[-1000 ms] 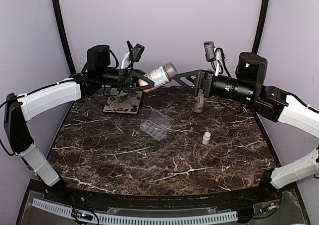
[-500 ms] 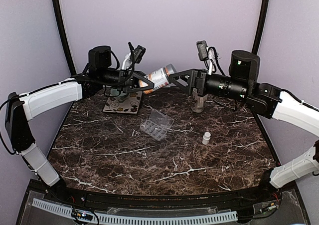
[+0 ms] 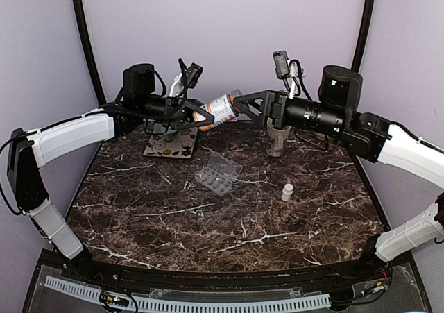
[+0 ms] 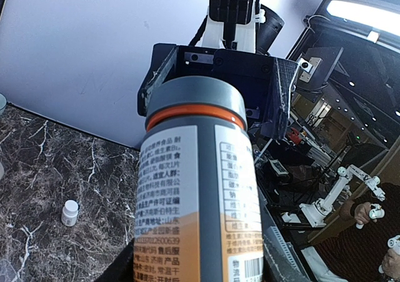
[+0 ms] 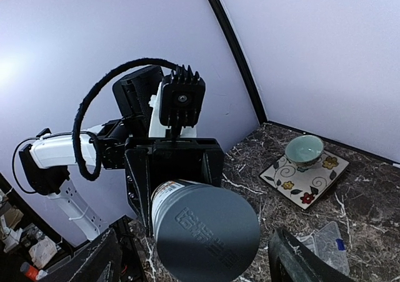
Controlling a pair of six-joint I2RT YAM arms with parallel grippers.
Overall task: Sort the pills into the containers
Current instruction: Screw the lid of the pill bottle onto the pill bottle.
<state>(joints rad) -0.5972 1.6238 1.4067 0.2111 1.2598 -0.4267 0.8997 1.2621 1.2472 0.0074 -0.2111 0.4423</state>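
The pill organizer [image 3: 218, 174] lies at the centre of the top view on the marble table [image 3: 208, 243], and I can see no pills in it (its cells are too small to be sure). Above it, in the upper middle of the frame, my left gripper [image 3: 199, 114] is clamped on the orange bottle [image 3: 220, 109], which it holds sideways. Over the last second the right gripper [image 3: 241, 105] has slid leftward, and its wide-spread jaws now flank the grey cap [image 5: 206, 235] without pinching it. I judge that uncapping comes next and that sorting hasn't begun.

Soft even light, faint shadows; wide-angle bending in both wrist views
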